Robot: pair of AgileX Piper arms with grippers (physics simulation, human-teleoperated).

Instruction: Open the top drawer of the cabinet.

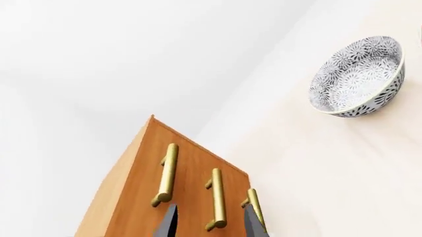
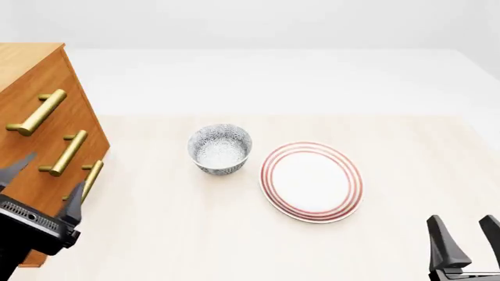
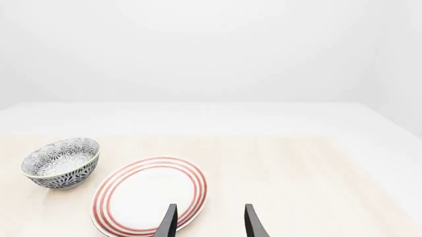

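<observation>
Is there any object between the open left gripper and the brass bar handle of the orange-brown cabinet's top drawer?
No. In the front view, only air separates the left gripper from the top drawer's brass handle.

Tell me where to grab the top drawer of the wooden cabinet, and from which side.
Grip the top drawer of the orange-brown wooden cabinet by its brass bar handle, coming at the drawer front. The bar stands off the face on two posts, leaving room behind it for fingers. The open left tool is nearest.
</observation>
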